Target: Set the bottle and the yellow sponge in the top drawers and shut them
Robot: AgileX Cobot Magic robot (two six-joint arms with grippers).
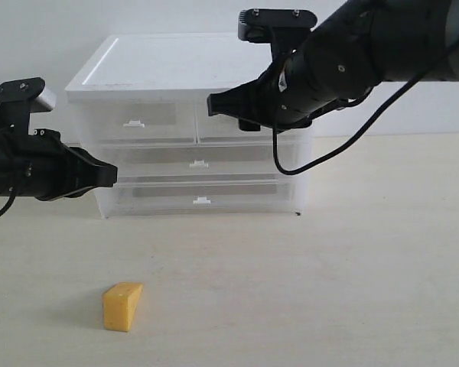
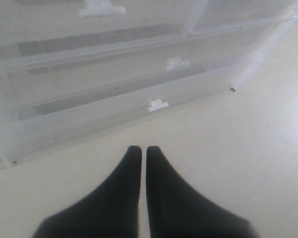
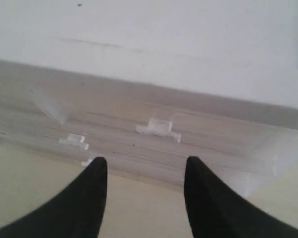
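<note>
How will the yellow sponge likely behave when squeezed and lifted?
The yellow sponge looks like foam, so it probably squashes and weighs little. Its flat faces suggest it won't roll, though the tapered wedge could slip when pinched.

**Arm Hardware: Visual Condition**

Both arms are finished in matte black. The left tool [image 1: 111, 174], at the left edge of the frame, ends in tapered black fingers [image 2: 124, 188] that are smooth, unmarked and rounded at the tips. Its wrist carries a black camera block [image 1: 19, 89] with a silver-grey end, and a thin cable [image 1: 4, 210] runs below it. The right tool [image 1: 212, 103], upper centre, has matching pointed tips [image 3: 84, 198]. Its black camera housing [image 1: 278, 23] shows small pale screws [image 1: 296, 12] on top. A long cable [image 1: 275, 149], also black, hangs from the bulky, rounded arm segment [image 1: 382, 38].
</note>
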